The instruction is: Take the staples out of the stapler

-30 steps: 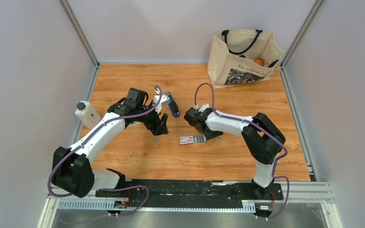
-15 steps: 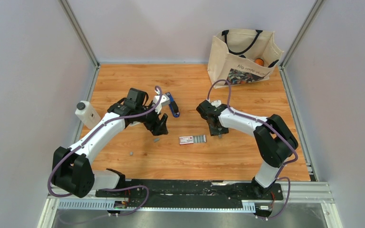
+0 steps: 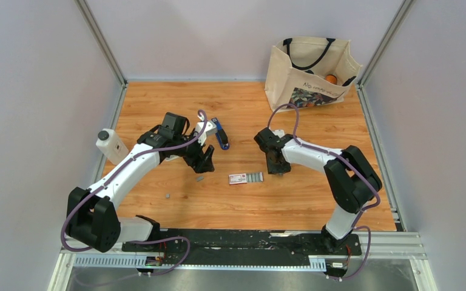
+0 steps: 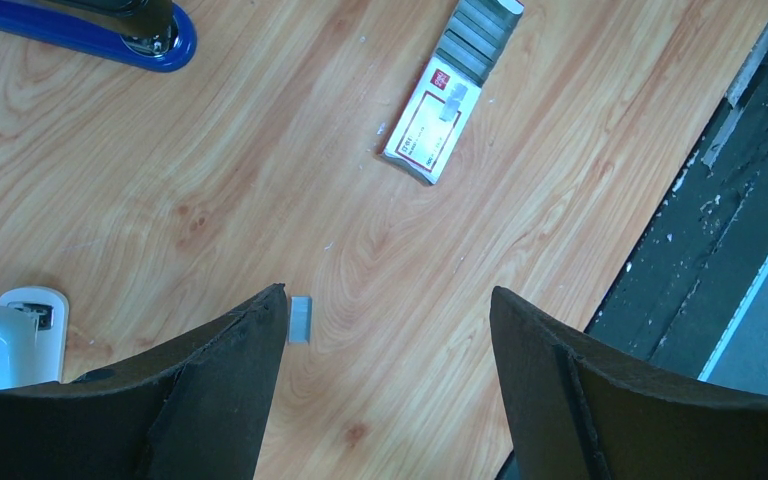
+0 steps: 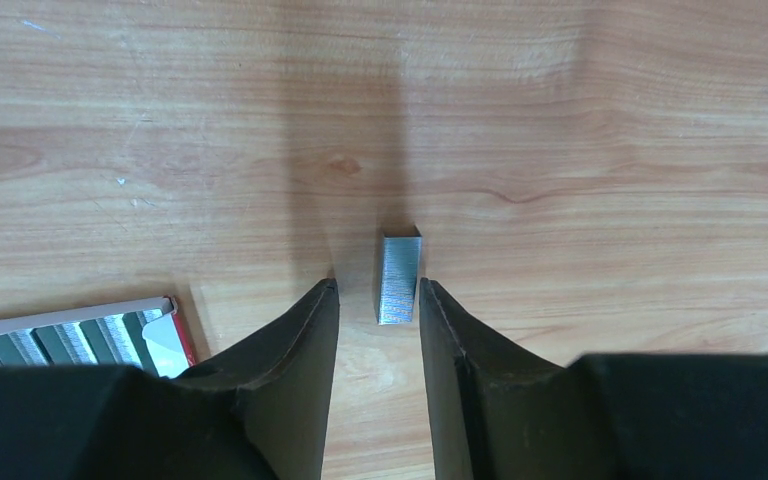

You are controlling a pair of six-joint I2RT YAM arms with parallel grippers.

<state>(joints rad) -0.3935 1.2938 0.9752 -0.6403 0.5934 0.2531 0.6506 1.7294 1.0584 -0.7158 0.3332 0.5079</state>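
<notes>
Right wrist view: your right hand is parted narrowly, holding nothing; a strip of staples lies on the counter inside its gap. Step, likely: collecting unloaded staples. Next: close squarely, lift.

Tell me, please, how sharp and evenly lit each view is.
Right wrist: the staple strip is crisp, a dark shadow band crosses the wood beyond it, the right fingers nearly black. Left wrist: the staple box is sharp, the left fingers dark. Top external: even light, no glare.
</notes>
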